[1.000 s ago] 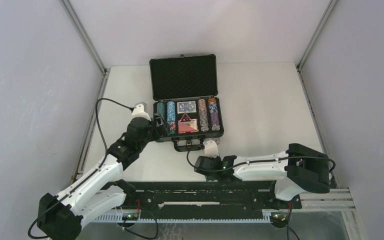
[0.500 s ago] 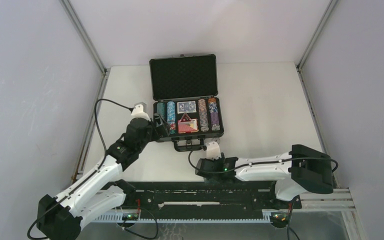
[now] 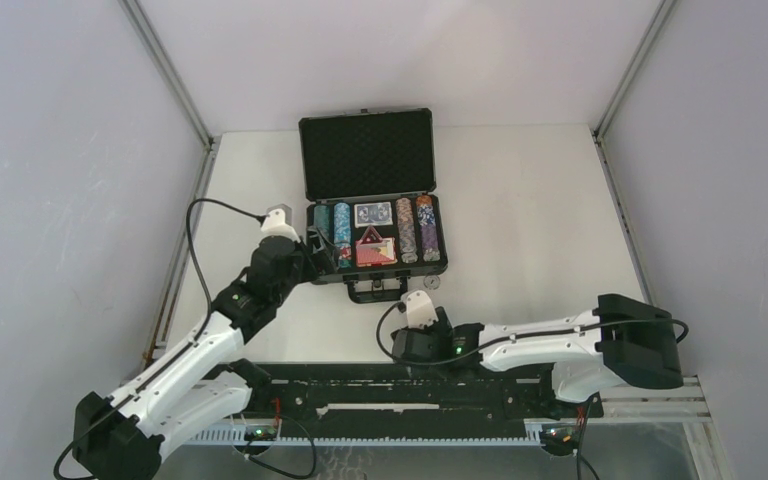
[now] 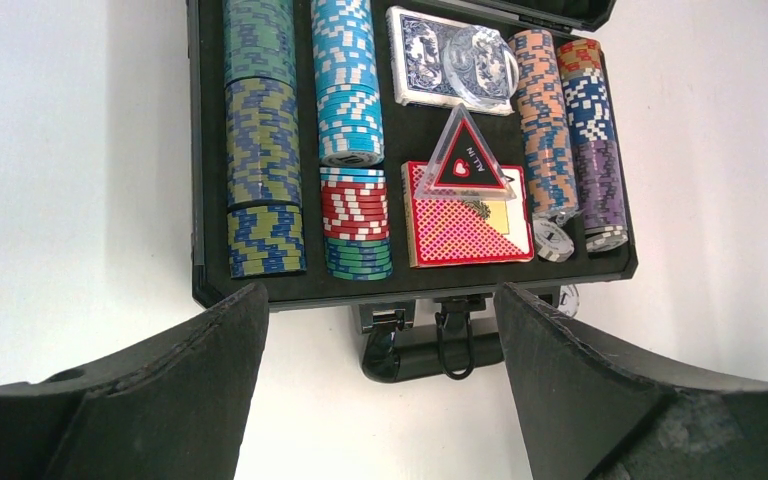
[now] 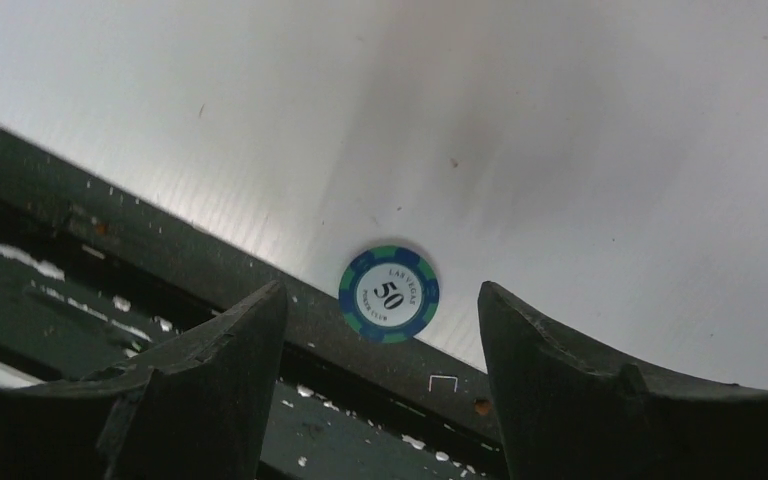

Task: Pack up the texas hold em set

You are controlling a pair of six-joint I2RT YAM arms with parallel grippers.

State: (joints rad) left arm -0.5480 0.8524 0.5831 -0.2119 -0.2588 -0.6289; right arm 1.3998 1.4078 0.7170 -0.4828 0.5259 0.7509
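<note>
Right claw [image 5: 378, 320] open, fingers well apart and straddling a stray blue-green 50 chip [image 5: 389, 295] without touching it; nothing held. Chip lies flat, face up, low centre of the right wrist view, on the bench [image 3: 520, 200] right at its near edge against the black rail [image 5: 60, 260]. Likely lined up for a pick, since this chip belongs in the case.

Left claw [image 4: 380, 295] open too, empty, hovering just off the near left corner of the briefcase [image 4: 196, 150], probably staged to steady it or close it.

Briefcase sits upper centre of the top view, long axis left-right, foam lid [image 3: 367, 155] up on the far side, handle [image 4: 430, 345] pointing at the arms. Chip rows [image 4: 345, 80] run far-to-near, across that axis. Triangular button [image 4: 467, 160] rests on the red deck [image 4: 465, 230].
</note>
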